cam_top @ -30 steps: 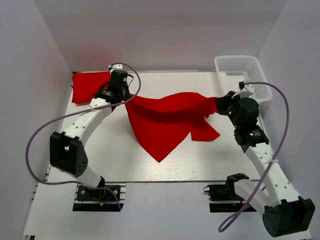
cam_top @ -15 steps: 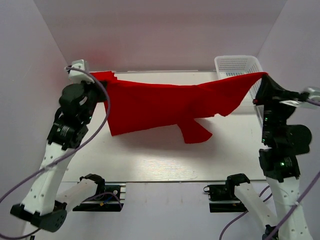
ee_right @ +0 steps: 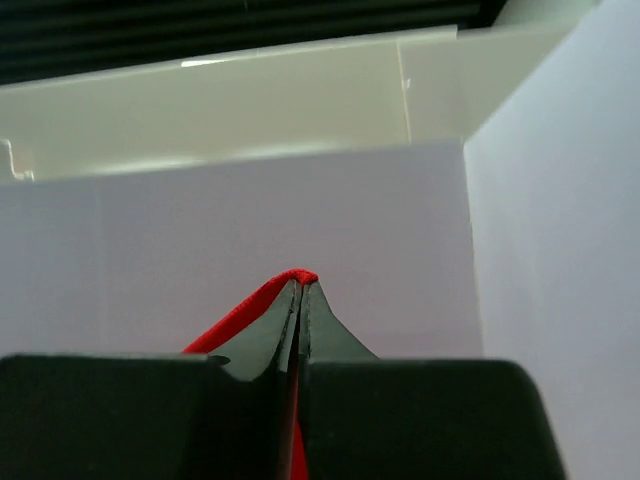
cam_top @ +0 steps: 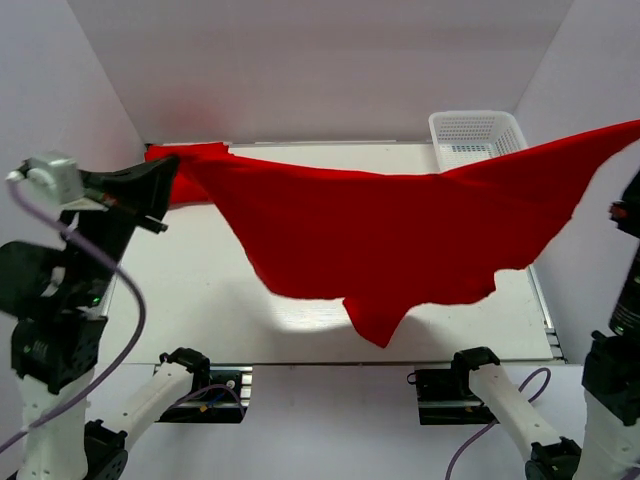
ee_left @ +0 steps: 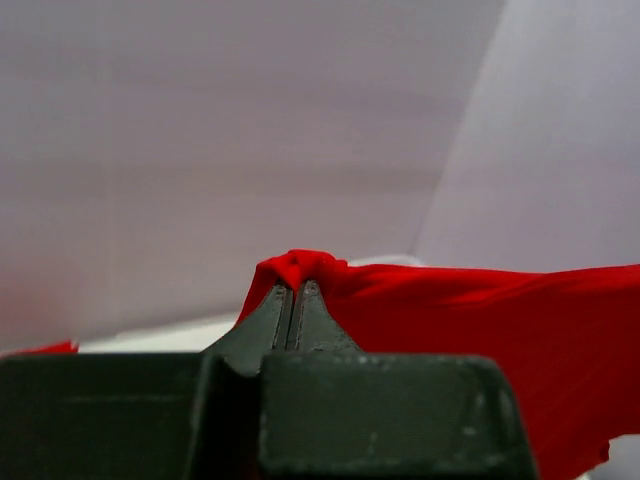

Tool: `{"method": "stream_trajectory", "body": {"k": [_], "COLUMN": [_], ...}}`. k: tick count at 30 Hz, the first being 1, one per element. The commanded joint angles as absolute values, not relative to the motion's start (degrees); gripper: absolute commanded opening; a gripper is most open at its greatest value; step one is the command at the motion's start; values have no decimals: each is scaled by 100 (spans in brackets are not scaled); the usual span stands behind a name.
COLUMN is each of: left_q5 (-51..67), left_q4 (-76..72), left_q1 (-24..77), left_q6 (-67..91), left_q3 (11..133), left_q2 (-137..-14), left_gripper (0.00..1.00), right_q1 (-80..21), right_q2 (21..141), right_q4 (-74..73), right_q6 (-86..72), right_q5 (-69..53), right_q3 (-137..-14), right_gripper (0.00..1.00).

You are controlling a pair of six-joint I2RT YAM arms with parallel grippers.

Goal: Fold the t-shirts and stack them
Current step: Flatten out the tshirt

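Note:
One red t-shirt (cam_top: 400, 235) hangs stretched in the air across the table, held at two corners. My left gripper (cam_top: 168, 175) is shut on its left corner; in the left wrist view the gripper (ee_left: 295, 287) pinches bunched cloth and the t-shirt (ee_left: 480, 320) runs off to the right. My right gripper (ee_right: 301, 284) is shut on the other corner, with a thin red edge of the t-shirt (ee_right: 240, 318) trailing down left. Its fingertips lie past the right edge of the top view. A second red t-shirt (cam_top: 195, 151) lies at the table's back left, mostly hidden.
A white mesh basket (cam_top: 480, 128) stands at the back right corner, partly behind the raised cloth. White walls close in the table on the left, back and right. The t-shirt's lowest point hangs over the table's front middle.
Both arms have risen and pulled apart. The t-shirt went from held low over the table to lifted high and stretched wide between the two grippers.

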State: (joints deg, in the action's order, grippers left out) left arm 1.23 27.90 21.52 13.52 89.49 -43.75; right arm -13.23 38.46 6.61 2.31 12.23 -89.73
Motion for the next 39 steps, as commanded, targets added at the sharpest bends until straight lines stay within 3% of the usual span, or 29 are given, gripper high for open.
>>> {"method": "stream_trajectory", "body": {"k": [1, 9, 19, 26, 31, 39], "left_q5": [702, 379, -1694, -2303, -2461, -2171], "left_q4": [2760, 3067, 3322, 2936, 2830, 2628], "left_q1": [2118, 2118, 2118, 1987, 1714, 1310], "left_q6": [1266, 1581, 2284, 2679, 2681, 2391], "left_q3": [9439, 9738, 8623, 8042, 8525, 10027], "left_q2": [-4351, -4824, -6527, -8329, -10272, -12495], "left_gripper": [0, 0, 0, 0, 0, 0], "right_q1": [-1310, -1336, -1310, -1310, -1310, -1283], "right_q2": [4034, 4701, 6702, 8127, 9491, 11915], "right_q4": [1107, 1344, 1573, 2013, 1776, 1125], "right_q6": [667, 888, 485, 44, -184, -80], "right_q5": [1239, 1703, 2074, 1688, 1644, 1547], "right_q3": [-9517, -9827, -8395, -7339, -7707, -9526], "right_gripper": [0, 0, 0, 0, 0, 0]}}
